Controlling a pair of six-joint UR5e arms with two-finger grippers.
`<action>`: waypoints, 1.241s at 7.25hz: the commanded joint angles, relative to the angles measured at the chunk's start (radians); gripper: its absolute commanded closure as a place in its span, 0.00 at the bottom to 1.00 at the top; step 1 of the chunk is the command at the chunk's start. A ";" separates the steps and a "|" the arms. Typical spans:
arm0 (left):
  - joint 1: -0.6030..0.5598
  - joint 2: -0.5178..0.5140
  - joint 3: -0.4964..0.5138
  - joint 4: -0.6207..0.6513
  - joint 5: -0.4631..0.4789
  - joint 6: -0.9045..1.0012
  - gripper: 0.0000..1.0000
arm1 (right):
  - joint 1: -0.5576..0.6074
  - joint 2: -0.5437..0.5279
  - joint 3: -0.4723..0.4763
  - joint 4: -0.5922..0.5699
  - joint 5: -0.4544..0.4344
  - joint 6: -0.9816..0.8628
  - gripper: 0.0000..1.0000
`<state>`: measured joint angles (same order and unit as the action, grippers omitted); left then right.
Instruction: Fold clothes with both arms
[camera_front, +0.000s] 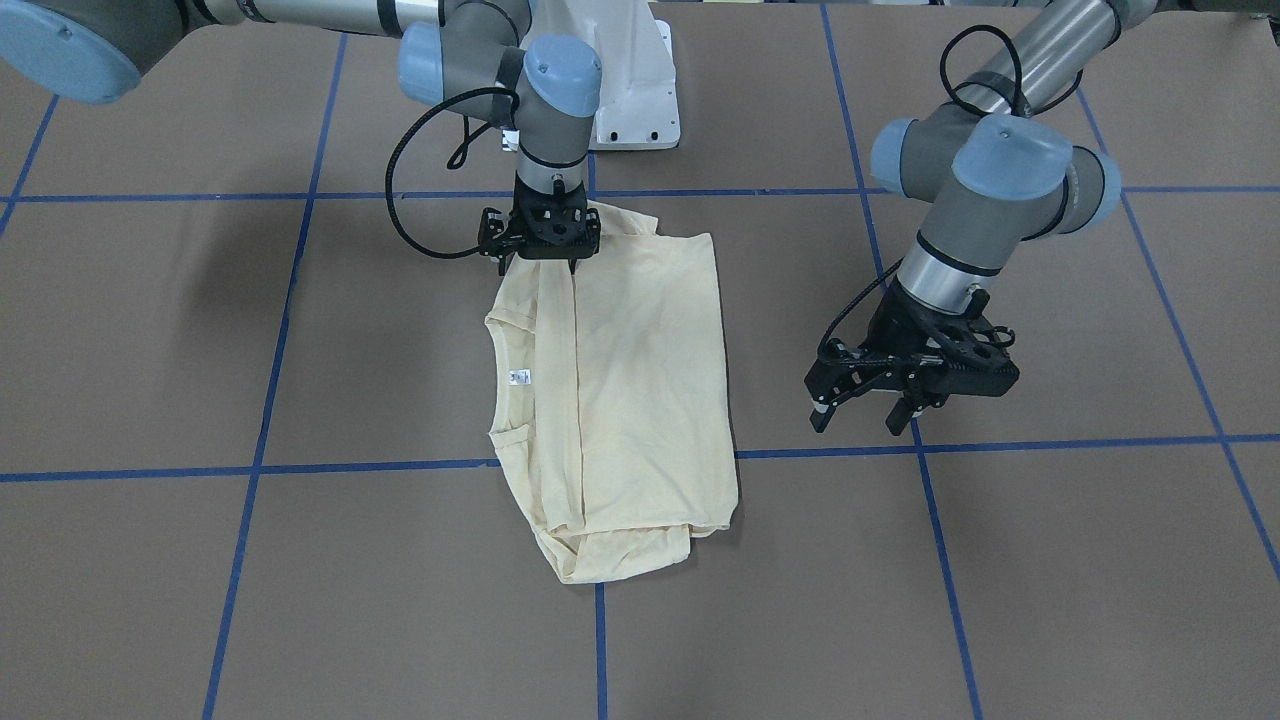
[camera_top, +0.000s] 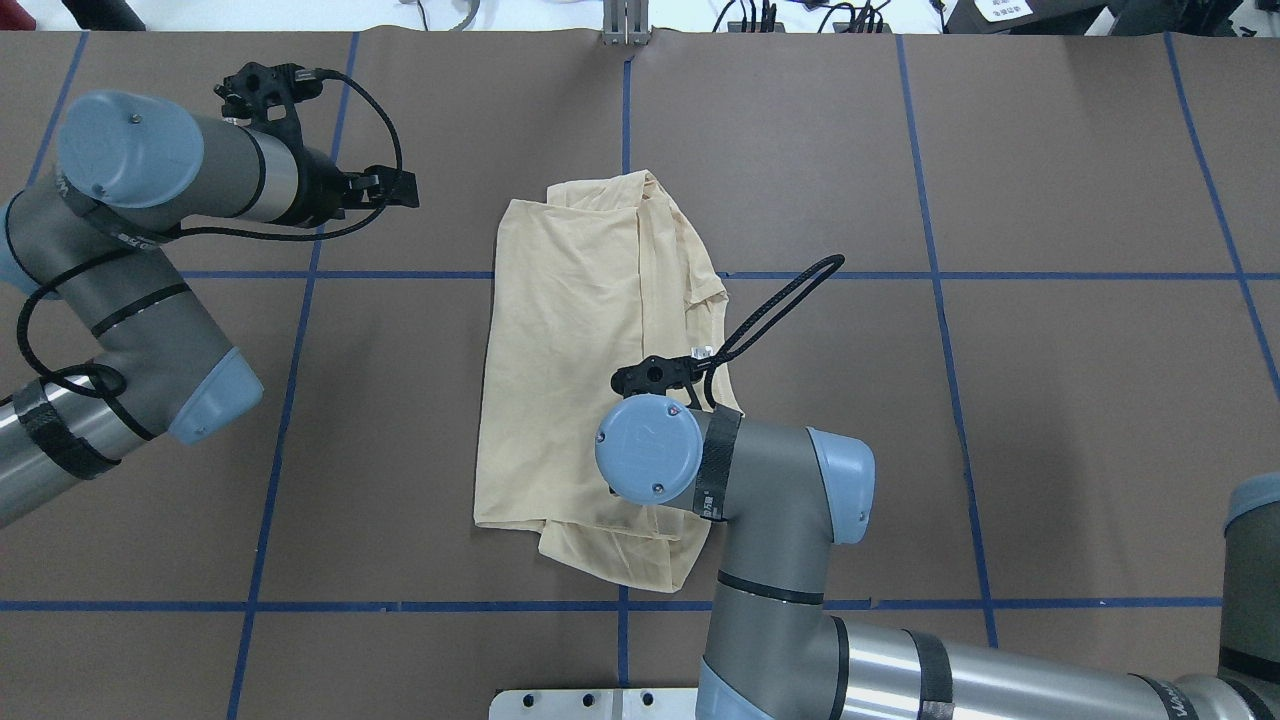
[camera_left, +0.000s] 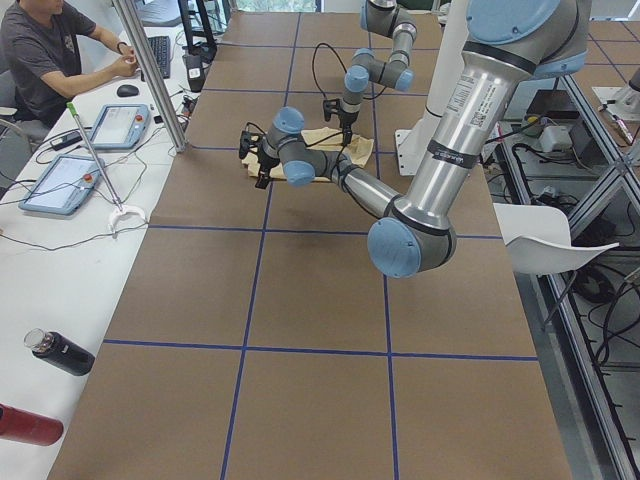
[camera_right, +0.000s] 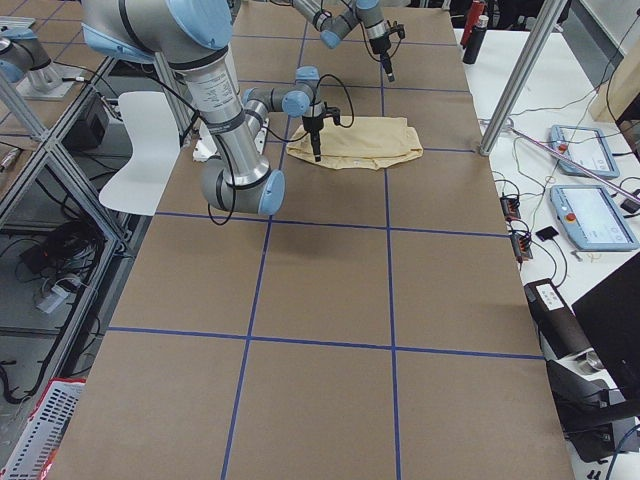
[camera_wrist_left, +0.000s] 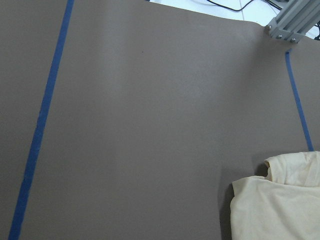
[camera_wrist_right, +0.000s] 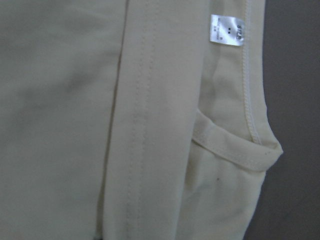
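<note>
– One shirt (camera_front: 640, 380), that's all I count. Where is it lying?
– In the middle of the brown table (camera_front: 1050, 580), flat and folded into a long block. The end nearest us hangs over a blue tape line (camera_front: 350, 467) and bunches a little at the corner. The plain cream side faces up, and a small white label (camera_front: 519, 377) shows inside the neck opening.
– And the grippers?
– The robot's left gripper (camera_front: 866, 417) is closer to us, off to one side of the shirt. It hangs over bare table, not touching the cloth, with its two fingers spread apart.
– The other one?
– Further back, the right gripper (camera_front: 572, 266) points straight down at the shirt's far edge, the one nearest the robot. Its fingers look spread apart, with the tip right at the cloth. No fabric is caught between them.
– Behind that?
– Only the white base (camera_front: 640, 90) of the robot.
</note>
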<state>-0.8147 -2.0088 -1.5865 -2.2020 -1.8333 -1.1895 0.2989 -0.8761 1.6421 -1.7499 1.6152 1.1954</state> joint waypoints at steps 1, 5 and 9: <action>0.002 -0.001 0.003 -0.004 0.000 -0.004 0.00 | 0.000 -0.009 0.005 -0.016 0.002 -0.007 0.00; 0.003 0.001 0.003 -0.005 0.000 -0.001 0.00 | 0.000 0.002 0.045 -0.033 0.002 -0.019 0.00; 0.003 -0.001 0.006 -0.005 0.000 -0.004 0.00 | -0.029 -0.009 0.068 -0.039 0.002 -0.020 0.00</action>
<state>-0.8115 -2.0082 -1.5810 -2.2074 -1.8331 -1.1923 0.2862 -0.8825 1.7017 -1.7850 1.6176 1.1739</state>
